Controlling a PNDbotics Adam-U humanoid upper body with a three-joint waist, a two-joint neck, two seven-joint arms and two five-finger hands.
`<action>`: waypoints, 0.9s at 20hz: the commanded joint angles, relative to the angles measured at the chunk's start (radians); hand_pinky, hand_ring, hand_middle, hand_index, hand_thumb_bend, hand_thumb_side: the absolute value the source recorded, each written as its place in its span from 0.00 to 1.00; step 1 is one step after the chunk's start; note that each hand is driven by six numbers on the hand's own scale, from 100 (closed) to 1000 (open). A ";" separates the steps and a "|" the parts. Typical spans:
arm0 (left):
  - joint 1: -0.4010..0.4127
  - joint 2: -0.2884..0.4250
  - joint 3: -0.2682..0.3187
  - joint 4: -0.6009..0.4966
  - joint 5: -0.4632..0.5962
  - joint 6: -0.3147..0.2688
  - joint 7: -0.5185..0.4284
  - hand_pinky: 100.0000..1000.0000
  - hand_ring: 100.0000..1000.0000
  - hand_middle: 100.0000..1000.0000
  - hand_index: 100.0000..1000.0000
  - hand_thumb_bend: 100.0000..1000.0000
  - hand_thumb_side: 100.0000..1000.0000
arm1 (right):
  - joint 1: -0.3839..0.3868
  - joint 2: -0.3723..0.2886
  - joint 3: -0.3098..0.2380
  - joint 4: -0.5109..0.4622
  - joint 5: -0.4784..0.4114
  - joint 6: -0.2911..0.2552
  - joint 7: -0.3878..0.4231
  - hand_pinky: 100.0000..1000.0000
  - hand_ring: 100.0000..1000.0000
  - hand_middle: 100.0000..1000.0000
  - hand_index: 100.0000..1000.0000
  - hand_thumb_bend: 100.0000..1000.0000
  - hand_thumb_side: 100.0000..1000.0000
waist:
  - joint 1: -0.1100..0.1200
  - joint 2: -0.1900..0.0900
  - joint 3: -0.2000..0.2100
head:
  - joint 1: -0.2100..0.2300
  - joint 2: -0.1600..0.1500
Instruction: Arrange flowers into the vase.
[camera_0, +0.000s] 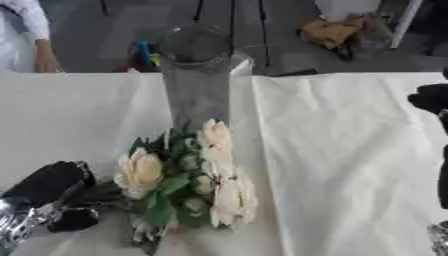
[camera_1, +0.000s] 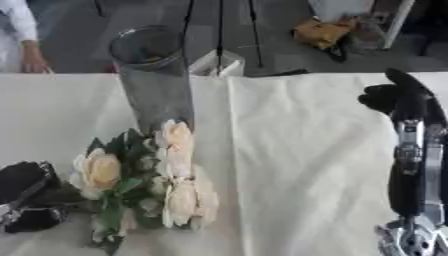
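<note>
In the left eye view we see a tall clear vase standing upright on the white tablecloth, far beyond our fingers. We cannot make out anything inside it. The bunch of flowers lies on the cloth just in front of the vase. Its cream blooms point right and away from our left hand. Its long axis runs from the fingers at the lower left toward the vase foot. The stems reach into our left hand, whose dark fingers curl around them.

In the right eye view our right hand stands at the right edge, well apart from the flowers. Its fingers point up and look relaxed, holding nothing.
</note>
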 joint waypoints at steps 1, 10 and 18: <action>-0.007 0.030 0.011 -0.029 -0.039 -0.004 0.023 0.00 0.00 0.00 0.00 0.16 0.49 | -0.006 -0.010 -0.006 -0.018 -0.004 0.004 0.000 0.68 0.61 0.57 0.82 0.00 1.00 | -0.007 -0.004 0.000 | -0.002 -0.011; 0.013 0.079 0.069 -0.173 -0.087 0.000 0.047 0.00 0.00 0.00 0.00 0.02 0.47 | -0.004 -0.015 -0.009 -0.018 -0.004 0.007 -0.001 0.68 0.61 0.57 0.82 0.00 1.00 | 0.000 -0.009 0.004 | -0.016 -0.005; 0.026 0.105 0.136 -0.320 -0.017 0.069 0.036 0.00 0.00 0.00 0.00 0.01 0.47 | -0.002 -0.017 -0.011 -0.018 -0.002 0.009 -0.002 0.68 0.61 0.57 0.82 0.00 1.00 | 0.003 -0.008 0.008 | -0.024 -0.001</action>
